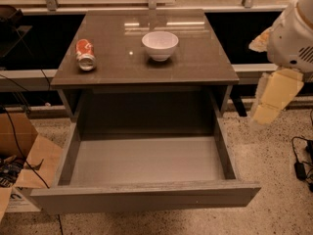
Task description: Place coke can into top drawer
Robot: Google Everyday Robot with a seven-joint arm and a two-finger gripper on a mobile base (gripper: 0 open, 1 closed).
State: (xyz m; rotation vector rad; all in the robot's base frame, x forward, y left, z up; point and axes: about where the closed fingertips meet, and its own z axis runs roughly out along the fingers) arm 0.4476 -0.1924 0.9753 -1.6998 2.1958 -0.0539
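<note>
The coke can [85, 54] is a red can lying on its side at the left of the brown cabinet top [195, 65], with its silver end towards me. The top drawer [146, 197] is pulled wide open below the top; its grey inside holds nothing. My gripper [273, 98] hangs in the air at the right edge of the view, beside the cabinet's right side and above the floor. It is far from the can and holds nothing that I can see.
A white bowl [160, 44] stands upright on the cabinet top, right of the can. An open cardboard box [29, 165] sits on the floor at the left of the drawer. Cables [301, 168] lie on the floor at the right. A railing runs behind the cabinet.
</note>
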